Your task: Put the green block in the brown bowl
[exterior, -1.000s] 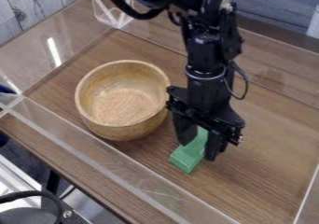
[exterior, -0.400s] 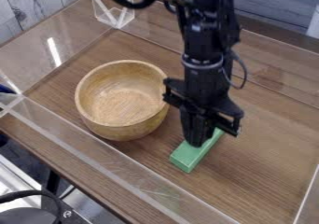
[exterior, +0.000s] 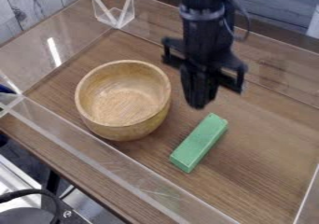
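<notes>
- On the wooden worktop (exterior: 268,125), the green block (exterior: 200,142) is lying flat, with nothing touching it.
- The block is sitting just beside the brown bowl (exterior: 123,99), toward the lower right of it, and is pointing diagonally from lower left to upper right.
- The bowl is standing upright on the worktop, and its inside is showing only bare wood grain.
- The black tool (exterior: 200,99) is hanging in the air above the block and to the right of the bowl, pointing straight down.
- Its two fingers are being pressed together, and they are pinching nothing.
- The tip of the tool is staying clear of the block, and some bare worktop is showing between them.
- A clear plastic wall (exterior: 62,134) is running along the front edge of the worktop, close to the bowl.
- A small clear plastic stand (exterior: 115,10) is standing at the far side, well apart from the bowl and the block.
</notes>
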Controlling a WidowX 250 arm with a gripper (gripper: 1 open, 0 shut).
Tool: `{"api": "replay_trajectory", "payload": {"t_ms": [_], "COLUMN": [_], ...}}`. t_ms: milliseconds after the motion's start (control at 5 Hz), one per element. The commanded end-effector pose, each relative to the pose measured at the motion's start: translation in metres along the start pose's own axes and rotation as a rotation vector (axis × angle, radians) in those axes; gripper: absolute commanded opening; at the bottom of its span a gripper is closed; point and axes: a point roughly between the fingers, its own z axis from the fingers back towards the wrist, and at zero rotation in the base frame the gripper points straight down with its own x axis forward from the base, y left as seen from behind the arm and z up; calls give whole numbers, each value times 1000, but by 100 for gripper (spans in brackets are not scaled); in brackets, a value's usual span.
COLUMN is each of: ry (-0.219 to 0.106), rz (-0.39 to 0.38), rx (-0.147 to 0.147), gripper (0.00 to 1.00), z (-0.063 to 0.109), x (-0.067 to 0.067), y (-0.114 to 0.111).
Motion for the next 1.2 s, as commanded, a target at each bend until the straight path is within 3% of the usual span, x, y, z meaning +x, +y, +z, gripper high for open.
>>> {"api": "replay_trajectory", "payload": {"t_ms": [0, 200, 1000], "ry": [-54, -38, 1], "rz": [-30, -44, -54], "rx": [11, 16, 44], "gripper": [100, 100, 100], "z": [-2, -20, -62], "x": [7, 6, 7], "y": [-2, -2, -2]}}
